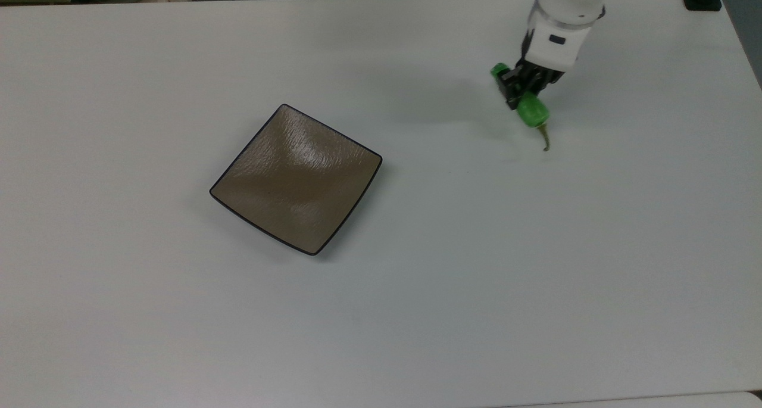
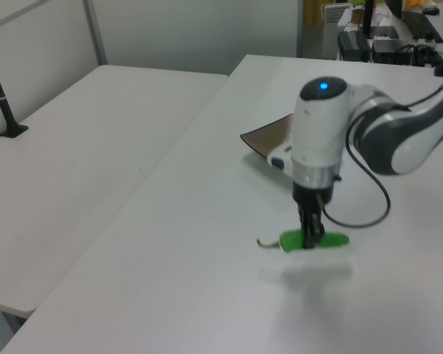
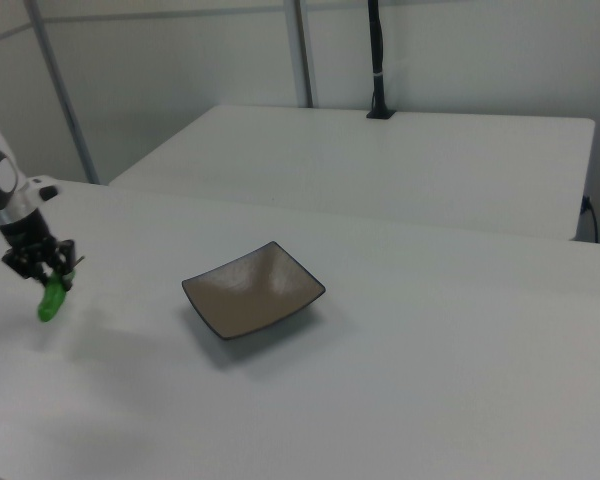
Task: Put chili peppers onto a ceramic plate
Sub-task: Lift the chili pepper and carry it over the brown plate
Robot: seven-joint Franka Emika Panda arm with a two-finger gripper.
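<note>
Left view shows the claw (image 2: pixel 309 237) pinching the pepper (image 2: pixel 314 241) near its middle, lifted just clear of the counter (image 2: pixel 207 280) with its shadow beneath. It looks light, stiff, glossy and likely slippery, so this mid-body hold seems sound. The plate (image 1: pixel 296 178) sits well apart, mid-counter.

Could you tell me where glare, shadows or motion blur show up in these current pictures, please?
Top view: a bright glare patch on the glossy square brown plate, and a soft shadow on the white table beside the gripper. Left view: the green chili pepper looks slightly smeared, with a faint shadow beneath it. Right view: a dim shadow lies on the table below the pepper.
</note>
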